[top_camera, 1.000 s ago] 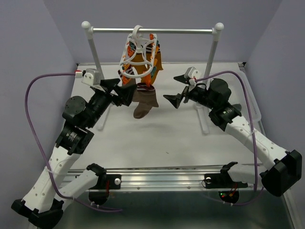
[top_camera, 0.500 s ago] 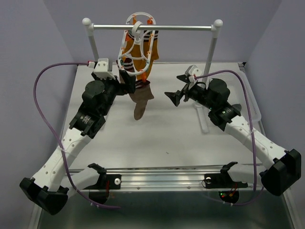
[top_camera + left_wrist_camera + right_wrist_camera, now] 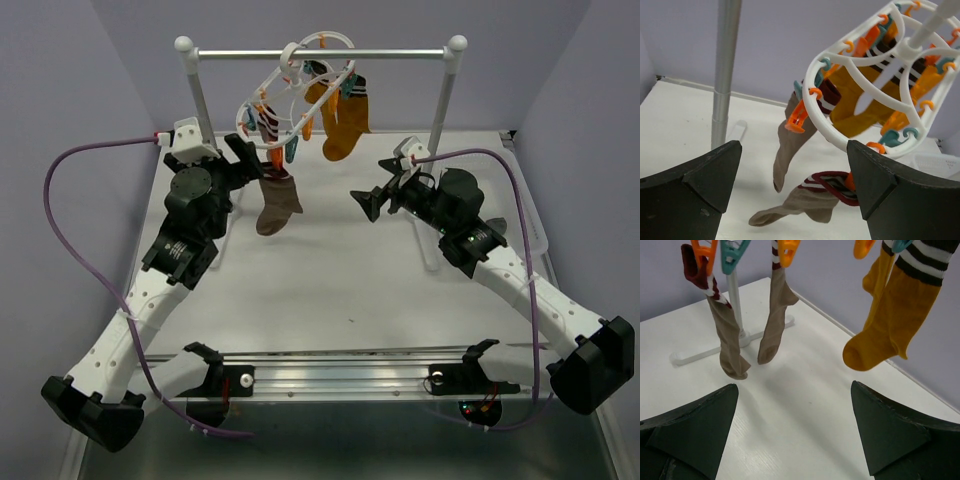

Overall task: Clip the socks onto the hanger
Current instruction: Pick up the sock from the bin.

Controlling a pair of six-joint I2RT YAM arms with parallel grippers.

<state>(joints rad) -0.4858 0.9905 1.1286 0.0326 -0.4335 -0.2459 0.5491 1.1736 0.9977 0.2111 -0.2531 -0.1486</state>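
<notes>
Hanger (image 3: 291, 68) tilted on the rail (image 3: 380, 53), socks (image 3: 344, 128) clipped beneath — left gripper (image 3: 248, 160) and right gripper (image 3: 371, 186) both released, empty, flanking it above the desk (image 3: 330, 280).

Pale lavender walls (image 3: 60, 80) enclosed the white table (image 3: 330, 290) on three sides. Silver rail (image 3: 400, 53) on white posts spanned the upper centre. Lighting was even, shadows soft.

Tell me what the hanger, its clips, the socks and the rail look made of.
Hanger: hard white plastic, smooth and slightly glossy, with moulded ribs.
Clips: orange and teal plastic with the same sheen.
Socks: soft knit fabric, matte, hanging limp with folds.
Rail: probably metal, since it looks silvery and reflective, though a coated tube can't be ruled out.
</notes>
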